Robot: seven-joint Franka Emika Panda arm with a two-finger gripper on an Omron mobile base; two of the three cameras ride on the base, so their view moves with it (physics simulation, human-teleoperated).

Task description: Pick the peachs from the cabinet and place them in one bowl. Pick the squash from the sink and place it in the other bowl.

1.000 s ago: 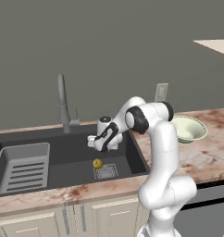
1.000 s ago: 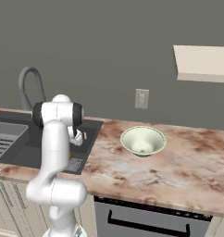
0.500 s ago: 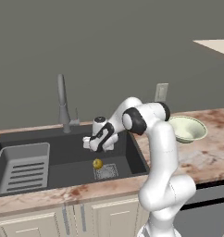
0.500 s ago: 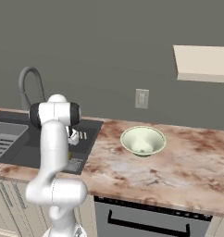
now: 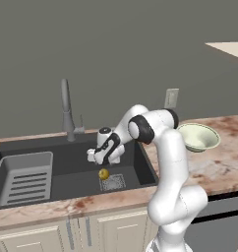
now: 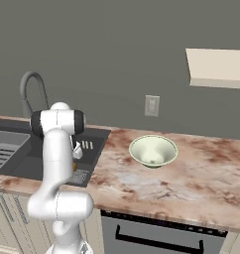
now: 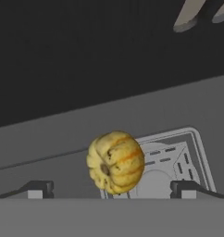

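Two fingertips spread wide and empty, the hand reaches down into the sink above the squash.

1 squash, 1 sink w/ 1 faucet, 1 slotted rack, 1 drain grate; 1 bowl; 1 wall outlet; 1 cabinet slab.

My end effector hovers in sink, just above squash beside drain; bowl on surface.
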